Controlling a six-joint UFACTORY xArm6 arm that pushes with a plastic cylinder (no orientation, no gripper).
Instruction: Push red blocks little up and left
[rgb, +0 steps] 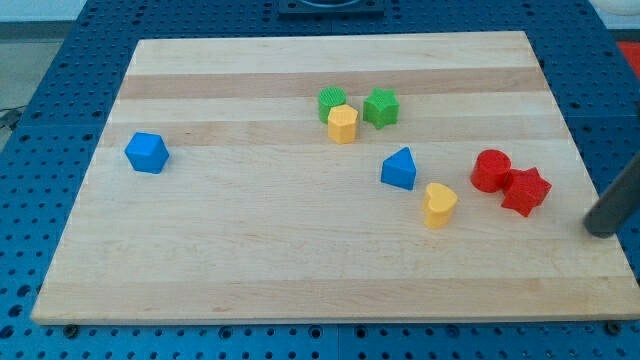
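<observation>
Resting just inside the wooden board's (300, 290) right edge, my tip (600, 232) sits right of the touching red cylinder (490, 170) and red star block (526, 191); no claw is fitted.

A lab bench: wooden board (300, 280) on a blue perforated mounting table (60, 90).

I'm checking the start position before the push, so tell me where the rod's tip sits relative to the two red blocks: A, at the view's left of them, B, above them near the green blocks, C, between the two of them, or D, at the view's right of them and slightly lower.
D: my tip is right of and slightly below the red star block and red cylinder, apart from both.
</observation>
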